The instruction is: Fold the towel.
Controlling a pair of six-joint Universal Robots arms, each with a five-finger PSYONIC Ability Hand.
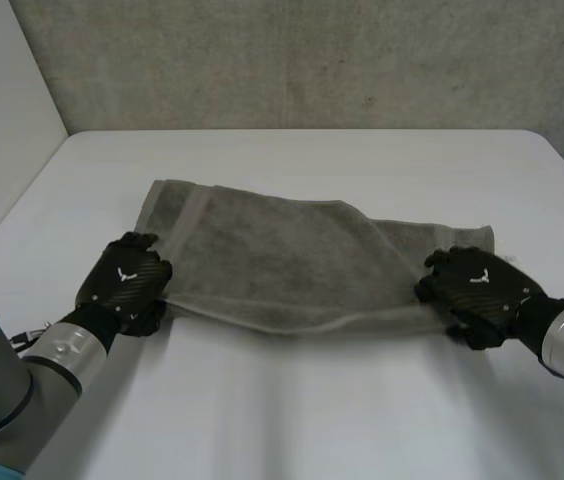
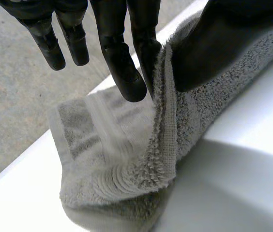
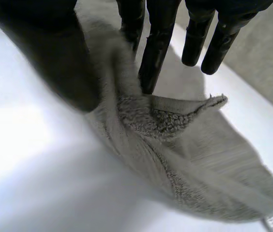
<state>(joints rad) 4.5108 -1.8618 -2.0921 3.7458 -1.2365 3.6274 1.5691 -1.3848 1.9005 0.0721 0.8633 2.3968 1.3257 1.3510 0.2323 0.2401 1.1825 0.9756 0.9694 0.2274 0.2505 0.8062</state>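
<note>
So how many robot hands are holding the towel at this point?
2. The black left hand pinches the grey terry towel at its near left corner; the black right hand pinches its near right corner.

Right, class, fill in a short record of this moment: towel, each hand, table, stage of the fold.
towel: grey terry towel, spread across the table, near corners lifted
left hand: left hand pinches the near left corner between thumb and fingers
right hand: right hand pinches the near right corner likewise
table: white table
fold stage: near edge gripped, not yet carried over
</note>
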